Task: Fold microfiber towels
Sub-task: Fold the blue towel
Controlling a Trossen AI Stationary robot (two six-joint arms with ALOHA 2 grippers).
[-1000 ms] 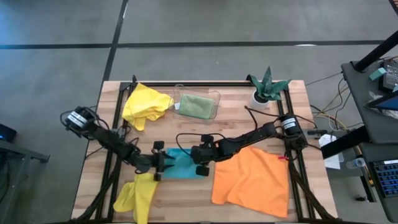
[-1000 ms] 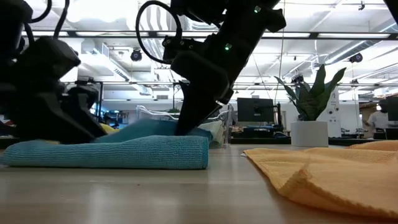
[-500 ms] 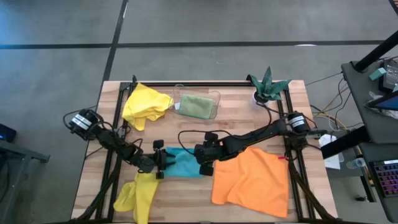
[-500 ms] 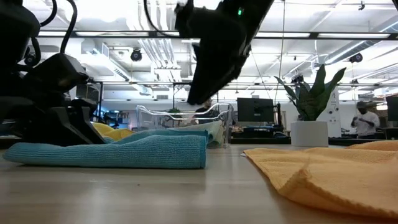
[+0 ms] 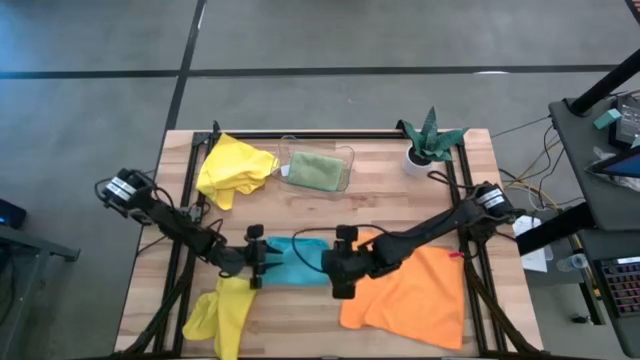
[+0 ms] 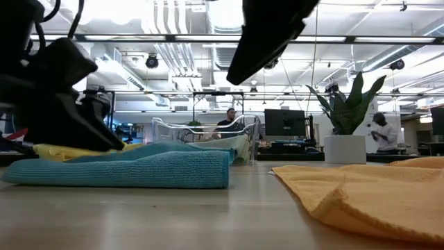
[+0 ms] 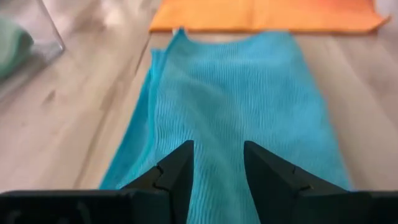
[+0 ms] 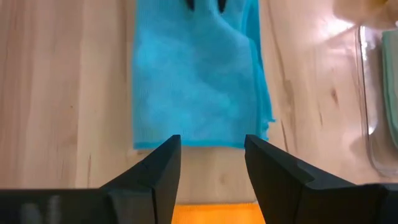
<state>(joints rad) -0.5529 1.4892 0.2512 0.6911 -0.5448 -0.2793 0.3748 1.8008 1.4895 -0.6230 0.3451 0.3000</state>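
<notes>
Right end effector (image 5: 331, 272) lifted off turquoise towel (image 5: 296, 262), pulled back toward orange towel (image 5: 410, 291); fingers (image 8: 160, 169) stood apart above bare bench (image 5: 380, 205), clear of towel's edge. In low view, right end effector rose from towel to top of frame. Turquoise towel's top layer, earlier humped under right end effector, settled flatter. Left end effector (image 5: 256, 260) shifted slightly at towel's left end. Persons in background moved: one (image 6: 380, 132) appeared near plant (image 6: 348, 118).

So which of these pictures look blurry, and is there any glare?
Left wrist view: the blue towel is soft, the orange towel blurrier. Low view: ceiling lights glare, the near orange towel is fuzzy. Right wrist view: sheen on the table.
</notes>
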